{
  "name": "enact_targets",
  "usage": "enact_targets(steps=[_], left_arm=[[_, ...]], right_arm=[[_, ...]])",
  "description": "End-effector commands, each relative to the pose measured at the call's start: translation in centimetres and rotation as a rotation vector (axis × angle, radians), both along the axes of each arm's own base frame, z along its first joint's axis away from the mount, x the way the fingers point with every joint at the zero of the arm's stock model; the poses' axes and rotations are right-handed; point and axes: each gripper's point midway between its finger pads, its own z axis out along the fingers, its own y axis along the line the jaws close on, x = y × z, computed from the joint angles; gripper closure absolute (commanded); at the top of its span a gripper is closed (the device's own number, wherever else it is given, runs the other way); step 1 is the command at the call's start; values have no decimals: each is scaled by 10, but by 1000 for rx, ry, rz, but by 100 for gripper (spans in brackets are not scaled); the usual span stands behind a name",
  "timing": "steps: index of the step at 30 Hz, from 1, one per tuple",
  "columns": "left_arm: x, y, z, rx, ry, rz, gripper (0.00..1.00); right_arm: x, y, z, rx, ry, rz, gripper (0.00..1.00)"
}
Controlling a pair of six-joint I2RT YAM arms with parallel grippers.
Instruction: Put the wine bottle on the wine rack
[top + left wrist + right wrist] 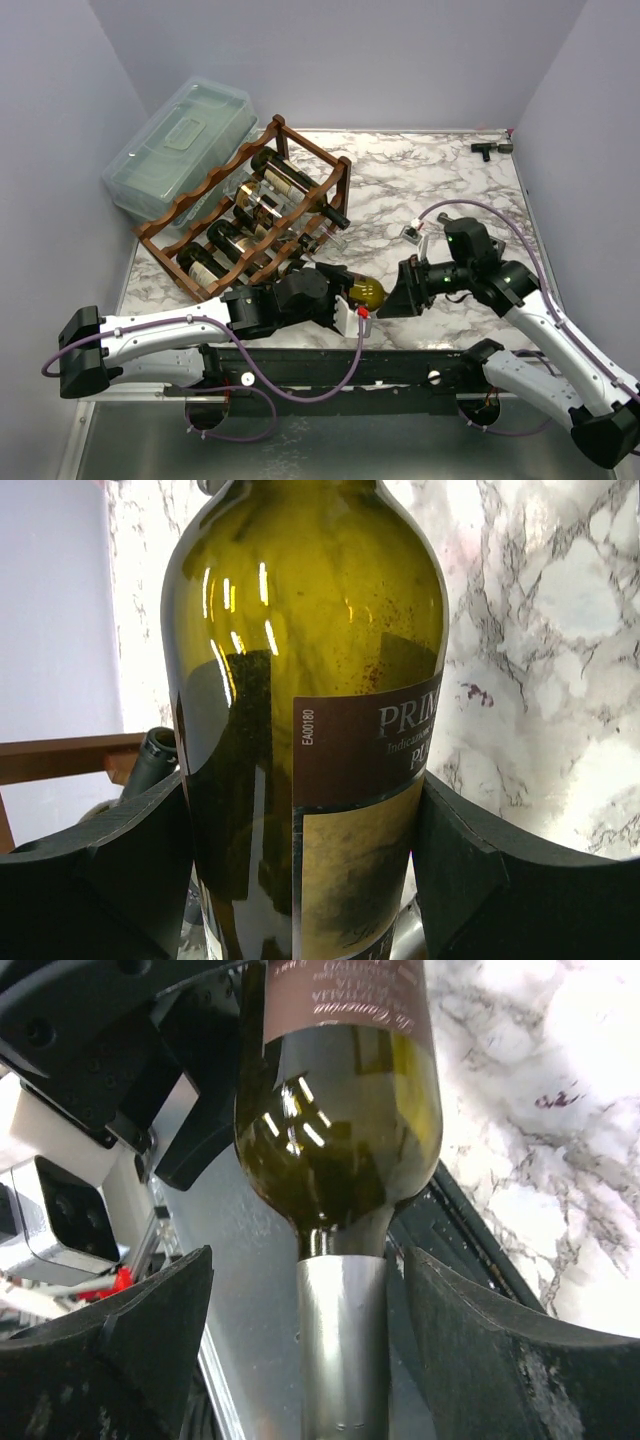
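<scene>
Gripping the olive-green glass wine bottle [367, 293] by its body in my left gripper [345, 299], right gripper [399, 291] open astride the neck, I hold it near the reddish-brown wooden wine rack [312, 150], not yet racked.

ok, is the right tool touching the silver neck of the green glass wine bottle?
Apart. Right wrist view shows clear gaps on either side between the right tool and the silver neck of the green glass wine bottle.

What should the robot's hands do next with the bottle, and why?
Probably close the right gripper on the neck: its fingers sit open on either side, not touching, while the left gripper alone grips the wine bottle by its body.
</scene>
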Motion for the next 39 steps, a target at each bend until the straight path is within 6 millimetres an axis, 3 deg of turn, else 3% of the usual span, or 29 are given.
enact_targets(steps=[1, 11, 13, 15, 18, 20, 23, 25, 28, 32, 37, 39], left_arm=[[-2, -10, 26, -75, -60, -51, 100], [0, -6, 20, -42, -83, -49, 100], [0, -5, 20, -40, -86, -47, 100], [0, -5, 20, -42, -84, -48, 100], [-1, -7, 23, -57, -69, -48, 100], [-2, -9, 26, -77, -45, -35, 82], [-5, -12, 33, -127, 16, -14, 44], [-11, -14, 36, -148, 61, -22, 30], [-21, -17, 34, -149, 111, -59, 22], [-31, -18, 35, -161, 143, -104, 2], [-40, -16, 53, -222, 159, -140, 1], [-40, -15, 69, -275, 161, -136, 1]], right_arm=[[-16, 6, -12, -40, 61, 66, 21], [-30, 11, -27, -87, 121, 119, 26], [-28, 11, -27, -91, 112, 112, 31], [-23, 10, -32, -116, 107, 88, 48], [-16, 10, -38, -154, 106, 58, 83], [-8, 7, -41, -185, 87, 17, 100], [3, 4, -36, -203, 34, -40, 100], [5, 3, -29, -186, 7, -64, 100], [3, 1, -24, -175, -4, -70, 100], [1, 1, -28, -176, 10, -70, 100], [-2, 2, -26, -156, 10, -61, 100], [-5, 2, -23, -142, 4, -41, 100]])
